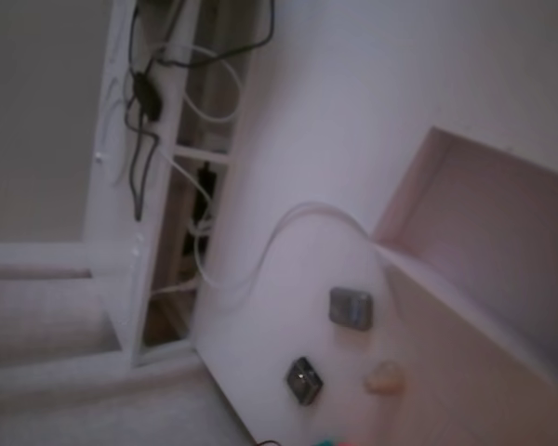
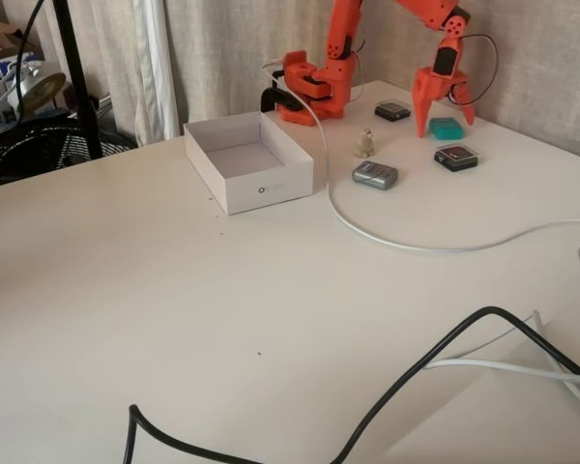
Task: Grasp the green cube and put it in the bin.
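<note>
Orange gripper (image 2: 443, 124) hangs tip-down over the back of the table (image 2: 174, 319), fingers spread, straddling the green cube (image 2: 446, 128). One finger (image 2: 422, 114) stands left of the cube in that fixed view, the other (image 2: 463, 108) right of it. Cube sits on the tabletop betw. the tips; contact w/ either finger can't be told at this res.

All places below rel. to the bin (image 2: 249, 159), white shallow box, open top, nothing visible inside:
- cube: well right of bin, a bit farther back.
- small beige figure (image 2: 365, 143): right of bin, nearest item to it, upright.
- grey metallic block (image 2: 375, 174): right of bin, just fwd of the figure.
- dark square block (image 2: 456, 157): far right of bin, just fwd of cube.
- another dark flat block (image 2: 392, 111): right + behind bin, left of gripper.
- arm base (image 2: 309, 92): just behind bin's right rear corner.
- white cable (image 2: 387, 237): runs from the base past bin's right wall, curves toward table's right edge.

Other fixed view, blurred + tilted: bin wall (image 1: 418, 200) at right, grey block (image 1: 351, 308), dark block (image 1: 304, 380), beige figure (image 1: 383, 377) beside it. Only a teal sliver of cube (image 1: 327, 441) at bottom edge; gripper not clearly visible there.
</note>
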